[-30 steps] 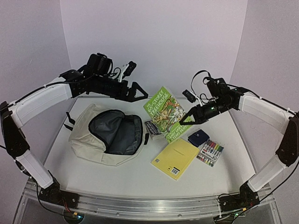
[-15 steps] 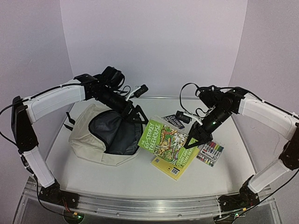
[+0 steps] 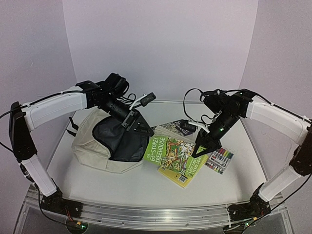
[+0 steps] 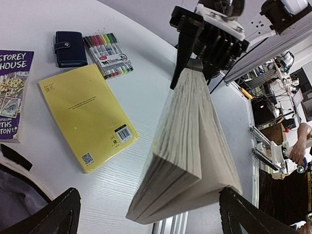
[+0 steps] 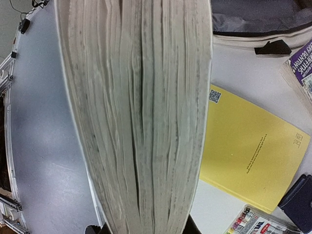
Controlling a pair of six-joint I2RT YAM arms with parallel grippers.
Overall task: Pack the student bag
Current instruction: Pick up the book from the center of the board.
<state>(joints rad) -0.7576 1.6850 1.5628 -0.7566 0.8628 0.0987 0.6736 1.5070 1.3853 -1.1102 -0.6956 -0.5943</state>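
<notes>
One large cream student bag (image 3: 90, 146) is seen lying at the table's left, its dark-lined mouth gaping toward the middle. Just beside that mouth a green paperback (image 3: 171, 155) is held tilted above a yellow book (image 3: 184, 174) (a purple book (image 3: 171, 127) and a marker pack (image 3: 220, 160) lie near). For a clean insertion, the paperback's free edge should probably be led low into the opening while the rim is propped up. The right gripper (image 3: 201, 147) is pinched on the paperback's far edge. The left gripper (image 3: 138, 127) is poised at the mouth, its fingers (image 4: 61, 212) spread fully and holding nothing; contact with the rim cannot be told.
</notes>
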